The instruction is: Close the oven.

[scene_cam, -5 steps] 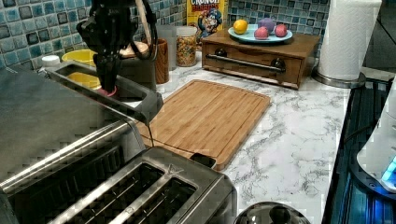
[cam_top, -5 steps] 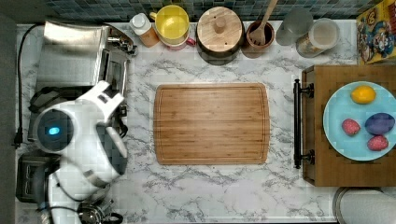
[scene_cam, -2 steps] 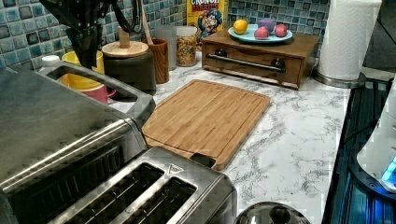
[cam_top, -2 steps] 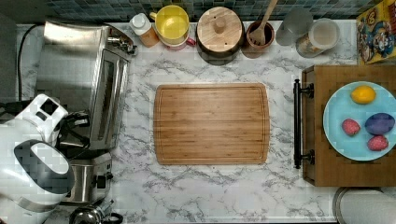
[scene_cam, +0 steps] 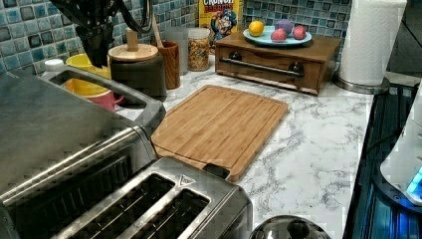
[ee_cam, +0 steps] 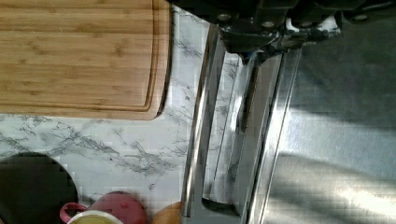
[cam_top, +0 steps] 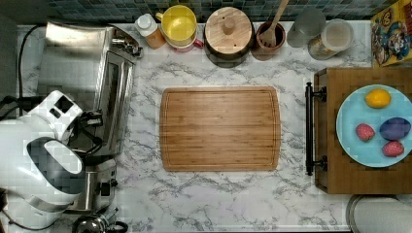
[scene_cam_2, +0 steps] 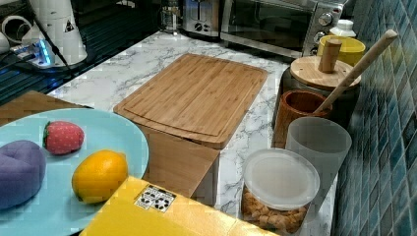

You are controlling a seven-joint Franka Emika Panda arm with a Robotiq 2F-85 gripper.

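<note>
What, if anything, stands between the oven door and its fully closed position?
Nothing visible does. The oven door already looks shut or nearly so in the right view, and the cutting board lies clear of it on the counter.

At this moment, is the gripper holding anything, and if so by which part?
Nothing is held. The gripper hangs above the oven, apart from its bar handle, and nothing is between the fingers; the door looks nearly shut.
</note>
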